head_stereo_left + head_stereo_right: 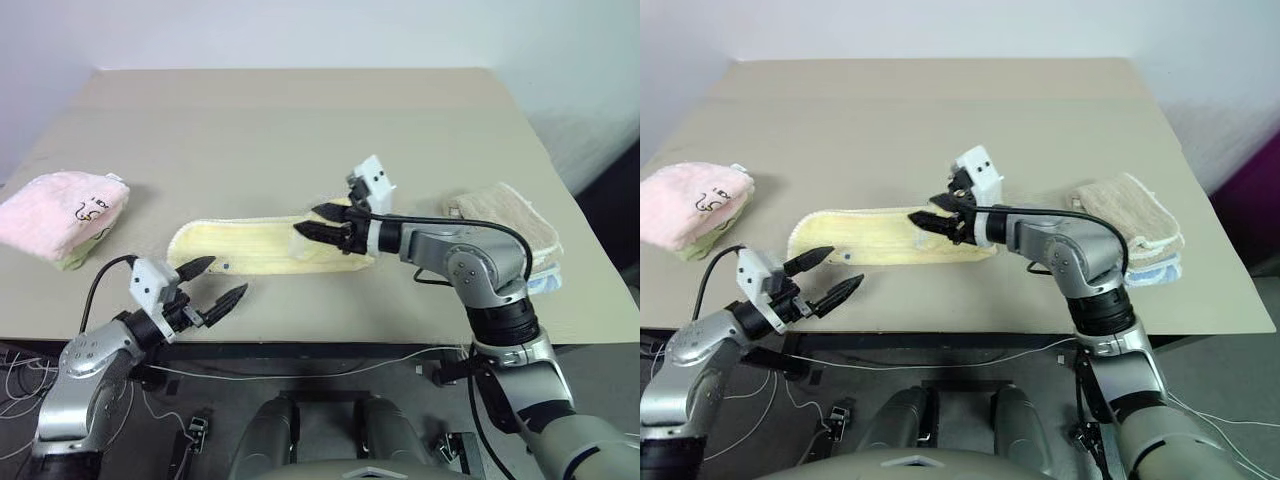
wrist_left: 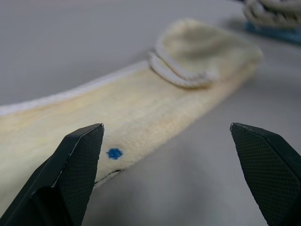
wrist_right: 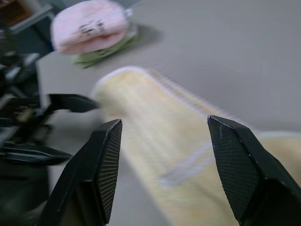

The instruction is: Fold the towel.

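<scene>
1. The towel lies as a long yellow strip across the middle of the counter, its right end turned over onto itself in a small fold; the rest lies flat and doubled lengthwise.
2. The right hand hangs just above that folded end, fingers parted and holding nothing; the right wrist view shows only towel surface between the two fingers.
3. The left hand sits near the front edge of the counter, just beside the towel's left end, fingers spread wide and empty.
4. Risk, as I judge it: the small fold looks loose and uneven, so it may slip open if the right hand brushes it on the way out; a fingertip catching the terry loops would drag the fold askew.
5. Second risk: the left hand is low and close to the counter's edge; a grab from there could pinch only the stitched rim, so the end would slide out mid-fold, or pull the whole strip toward the edge.
6. The left wrist view shows a small blue dot on the near end and the whitish edging curled over at the fold; the head views show the pink towel far left and the beige folded towel at right, both well apart from the work.
</scene>
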`<state>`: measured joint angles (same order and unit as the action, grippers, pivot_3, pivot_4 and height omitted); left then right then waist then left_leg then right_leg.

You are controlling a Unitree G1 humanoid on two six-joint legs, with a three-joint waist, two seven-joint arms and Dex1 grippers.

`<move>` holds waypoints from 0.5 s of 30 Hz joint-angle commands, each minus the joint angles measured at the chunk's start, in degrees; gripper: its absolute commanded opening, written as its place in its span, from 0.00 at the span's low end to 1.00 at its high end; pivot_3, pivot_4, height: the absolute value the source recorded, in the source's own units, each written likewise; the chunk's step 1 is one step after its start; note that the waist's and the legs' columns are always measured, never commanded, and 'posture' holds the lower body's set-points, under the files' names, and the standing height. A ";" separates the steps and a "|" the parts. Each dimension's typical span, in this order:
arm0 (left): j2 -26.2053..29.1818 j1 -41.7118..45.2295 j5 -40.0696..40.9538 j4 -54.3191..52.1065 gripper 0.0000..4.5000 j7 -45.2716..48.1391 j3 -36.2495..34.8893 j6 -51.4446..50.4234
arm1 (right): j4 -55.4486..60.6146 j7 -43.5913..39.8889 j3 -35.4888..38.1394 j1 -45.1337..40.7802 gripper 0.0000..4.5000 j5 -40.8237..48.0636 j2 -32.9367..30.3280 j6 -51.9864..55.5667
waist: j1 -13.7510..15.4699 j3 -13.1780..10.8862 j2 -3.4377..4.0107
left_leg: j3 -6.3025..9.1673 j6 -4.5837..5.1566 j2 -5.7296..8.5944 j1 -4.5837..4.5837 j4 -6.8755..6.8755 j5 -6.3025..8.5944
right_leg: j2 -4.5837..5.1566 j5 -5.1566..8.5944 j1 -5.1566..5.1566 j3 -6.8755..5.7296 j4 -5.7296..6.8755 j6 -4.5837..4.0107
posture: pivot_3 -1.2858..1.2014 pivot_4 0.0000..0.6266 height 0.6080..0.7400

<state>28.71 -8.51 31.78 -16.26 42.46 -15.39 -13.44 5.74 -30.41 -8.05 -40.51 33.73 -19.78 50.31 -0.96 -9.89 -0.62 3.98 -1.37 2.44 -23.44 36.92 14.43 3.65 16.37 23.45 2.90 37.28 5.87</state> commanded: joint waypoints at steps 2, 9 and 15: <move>-3.68 -2.16 5.94 -4.95 1.00 -6.84 -3.40 -5.00 | -8.34 -4.89 -2.83 -1.81 0.39 -8.80 -0.59 -13.36 | -0.07 0.00 0.00 | -0.01 0.00 0.00 0.01 0.00 0.00 | -0.01 0.00 0.00 -0.03 -0.01 0.00 | 0.52 0.24 1.00; -11.69 -3.34 13.99 -6.01 1.00 -18.53 -6.26 -11.50 | -26.89 -10.62 -8.66 -2.45 0.02 -20.48 4.03 -32.62 | -0.20 0.00 -0.01 | -0.03 0.00 0.00 0.03 -0.01 0.00 | -0.07 0.00 0.00 -0.03 0.01 0.00 | 0.52 0.24 1.00; -14.96 -5.67 17.11 -7.40 1.00 -23.79 -6.93 -13.53 | -35.10 -12.71 -11.37 0.45 0.02 -26.73 6.77 -40.67 | -0.02 0.01 -0.01 | -0.02 -0.01 0.02 0.04 0.04 -0.01 | -0.06 0.00 -0.04 -0.04 0.00 0.00 | 0.52 0.24 1.00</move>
<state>14.21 -13.92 47.00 -20.91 20.01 -21.21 -26.71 -28.27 -42.51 -18.79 -40.58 8.57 -13.52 11.60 -0.98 -9.88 -0.63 3.96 -1.38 2.46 -23.40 36.96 14.43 3.59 16.37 23.40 2.87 37.29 5.87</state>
